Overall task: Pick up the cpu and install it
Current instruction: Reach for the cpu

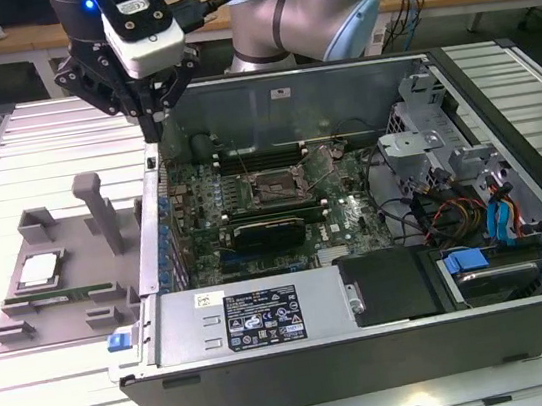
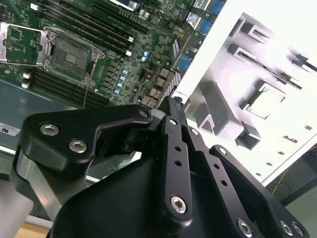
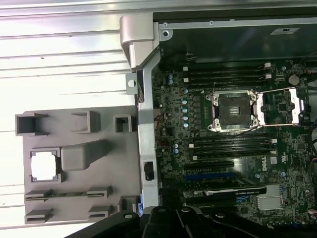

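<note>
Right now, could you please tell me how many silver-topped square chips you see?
1: the silver-topped square cpu lies in a recess of the grey plastic tray, outside the open computer case.

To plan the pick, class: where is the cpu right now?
The cpu lies in a recess of the grey holder tray at the exterior view's left, outside the computer case, not in the motherboard socket.

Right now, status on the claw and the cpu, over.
Claw shut, empty, above the case's side wall. Cpu in the grey holder tray, untouched. Motherboard socket open. Side wall stands between tray and socket.
</note>
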Available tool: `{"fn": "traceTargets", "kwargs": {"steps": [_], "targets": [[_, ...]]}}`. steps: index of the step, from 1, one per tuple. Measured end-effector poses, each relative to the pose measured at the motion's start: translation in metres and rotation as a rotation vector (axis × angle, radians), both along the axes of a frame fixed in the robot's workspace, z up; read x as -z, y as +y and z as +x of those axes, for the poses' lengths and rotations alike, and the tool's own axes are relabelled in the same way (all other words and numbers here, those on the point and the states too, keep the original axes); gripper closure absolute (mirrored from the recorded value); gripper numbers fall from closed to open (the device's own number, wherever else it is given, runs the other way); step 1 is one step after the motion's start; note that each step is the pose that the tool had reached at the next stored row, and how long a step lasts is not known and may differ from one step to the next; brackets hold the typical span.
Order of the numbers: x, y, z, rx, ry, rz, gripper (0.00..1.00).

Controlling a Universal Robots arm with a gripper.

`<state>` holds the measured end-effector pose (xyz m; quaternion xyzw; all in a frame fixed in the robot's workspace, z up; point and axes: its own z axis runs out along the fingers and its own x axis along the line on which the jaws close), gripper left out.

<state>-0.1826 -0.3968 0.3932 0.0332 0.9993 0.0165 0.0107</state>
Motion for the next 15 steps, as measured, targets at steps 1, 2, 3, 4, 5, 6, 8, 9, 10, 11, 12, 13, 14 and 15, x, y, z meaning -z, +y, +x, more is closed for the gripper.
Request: {"fn": "traceTargets", "kwargs": {"steps": [1,2,3,4,5,6,8,9,10,11,12,13,14,15], "targets": [[0.0,0.0,-0.001,0.0,0.0,-0.0001,0.89],[0.0,0.0,-0.0029,0.0,0.0,-0.0001,0.89],[0.0,0.0,-0.0045,0.0,0.0,0.0,0.89],[0.0,0.0,-0.0061,0.0,0.0,0.0,0.89],[0.0,0.0,-0.0078,0.0,-0.0001,0.0,0.89],[0.0,0.0,-0.0089,0.0,0.0,0.0,0.89],[0.0,0.0,-0.0129,0.0,-0.0002,-0.0001,0.89],[0.0,0.0,-0.0142,0.0,-0.0002,-0.0001,0.89],[0.0,0.0,-0.0156,0.0,-0.0002,-0.0001,0.89],[0.0,0.0,-0.0189,0.0,-0.0004,0.0,0.89],[0.0,0.0,-0.0204,0.0,-0.0004,-0.0001,0.89],[0.0,0.0,-0.0218,0.0,-0.0005,-0.0001,0.89],[0.0,0.0,-0.0246,0.0,-0.0006,-0.0001,0.89],[0.0,0.0,-0.0278,0.0,-0.0006,-0.0001,0.89]]}}
